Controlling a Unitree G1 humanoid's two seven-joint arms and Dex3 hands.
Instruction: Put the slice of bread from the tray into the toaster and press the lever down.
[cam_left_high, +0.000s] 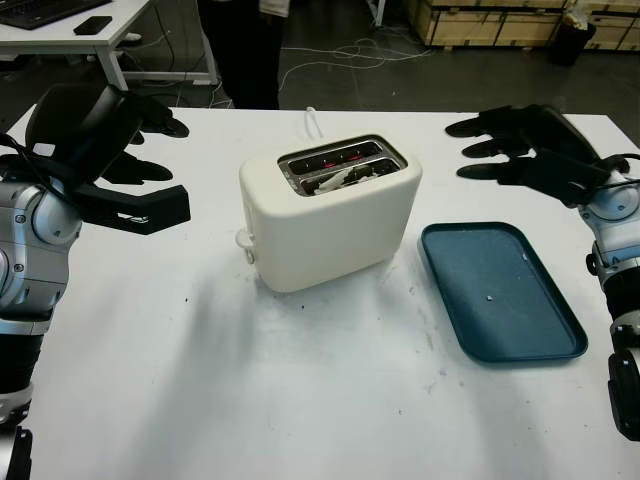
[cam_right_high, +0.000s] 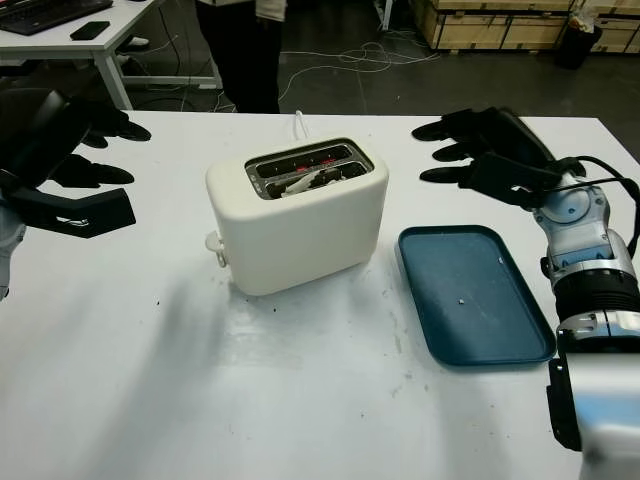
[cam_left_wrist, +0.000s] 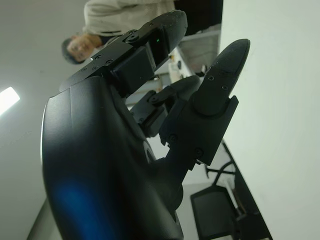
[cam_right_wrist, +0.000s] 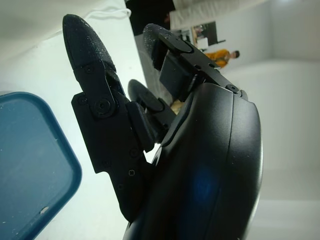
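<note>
Cream toaster (cam_left_high: 330, 215) already holds bread (cam_left_high: 335, 178), tray (cam_left_high: 500, 290) bare. Both hands, left hand (cam_left_high: 120, 160) and right hand (cam_left_high: 520, 150), open, hold nothing; lever (cam_left_high: 245, 240) is already pressed down.

The 2 head eyes look down toward 12 o'clock, sharing the toaster (cam_left_high: 330, 210) and tray (cam_right_high: 470, 295); each wrist camera hugs its own hand.

No text, label, brand, number or sign can be read anywhere: the toaster (cam_left_high: 330, 215), the tray (cam_left_high: 500, 290) and the counter (cam_left_high: 300, 400) each show a plain, unmarked surface.
</note>
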